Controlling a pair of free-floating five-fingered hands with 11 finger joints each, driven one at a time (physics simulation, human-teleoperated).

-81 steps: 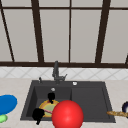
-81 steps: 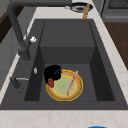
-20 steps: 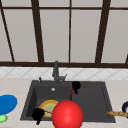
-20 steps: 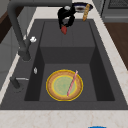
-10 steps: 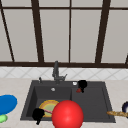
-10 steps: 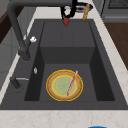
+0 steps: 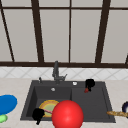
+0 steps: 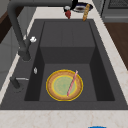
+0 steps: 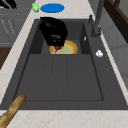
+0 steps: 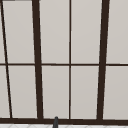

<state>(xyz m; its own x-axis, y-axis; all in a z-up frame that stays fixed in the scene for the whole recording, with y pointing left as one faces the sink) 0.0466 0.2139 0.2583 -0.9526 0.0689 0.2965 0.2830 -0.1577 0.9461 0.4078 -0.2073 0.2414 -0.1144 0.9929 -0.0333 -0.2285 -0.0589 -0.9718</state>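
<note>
Tags right hand (image 7: 89,83) in the air above the right half of the sink (image 7: 92,105), toward the far rim, fingers curled down and pinching a small red thing (image 7: 86,90). Places that hand four seconds back low over the plate (image 8: 64,85) in the left basin; one second back already just right of the basin, since then only creeping slightly further right and up. Reads as red thing probably lifted off the plate and carried clear, now held in the air, touching nothing. Leaves pink stick (image 8: 72,83) lying across plate. Logs left hand (image 7: 38,115) unmoved at near left corner of sink, just beside plate; cannot tell its finger state. Notes baguette (image 7: 117,113) and dark bowl (image 7: 125,107) on right counter, big red ball (image 7: 67,114) at near edge.
</note>
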